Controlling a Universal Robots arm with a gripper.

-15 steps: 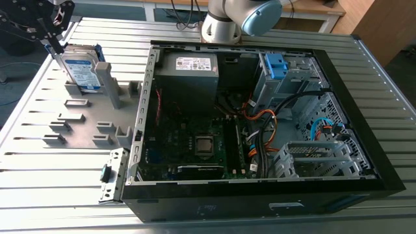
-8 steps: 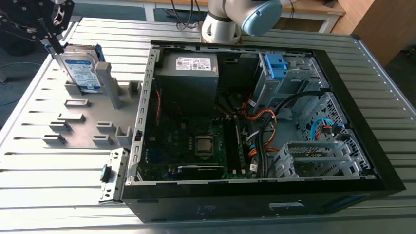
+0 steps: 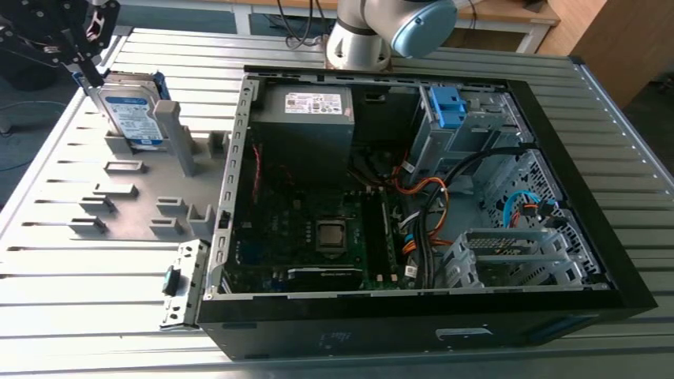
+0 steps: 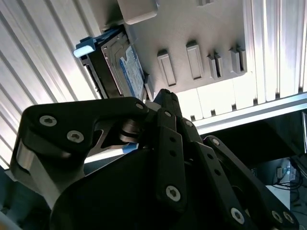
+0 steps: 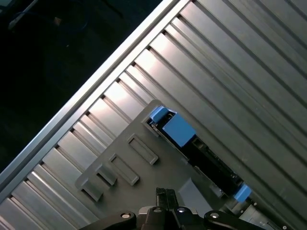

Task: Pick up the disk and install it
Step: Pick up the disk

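The disk (image 3: 135,114) stands on edge in the upper left of the exterior view. Its white-and-blue label faces the camera and a blue bracket (image 3: 160,83) runs round its rim. It sits in a slot of a grey fixture plate (image 3: 137,197), just behind 1 grey post (image 3: 177,138), and the plate lies on the ribbed metal table (image 3: 63,276). In both wrist views the disk shows above the black linkage.

The hand (image 3: 87,67) is at the disk's top corner, touching it or just beside it. It is closed.

The step in hand looks like the pick. To do it well, the hand should sit square across the disk's thin edges, centred on the metal body. The lift should go straight up along the slot, so the bracket does not catch the post.

The open computer case (image 3: 627,264) fills the centre and right of the exterior view. Inside it are:
- a grey power supply (image 3: 305,126)
- a motherboard (image 3: 305,237)
- orange and black cables (image 3: 427,189)
- a metal drive cage (image 3: 463,134) with 1 light-blue clip (image 3: 447,103) at its top
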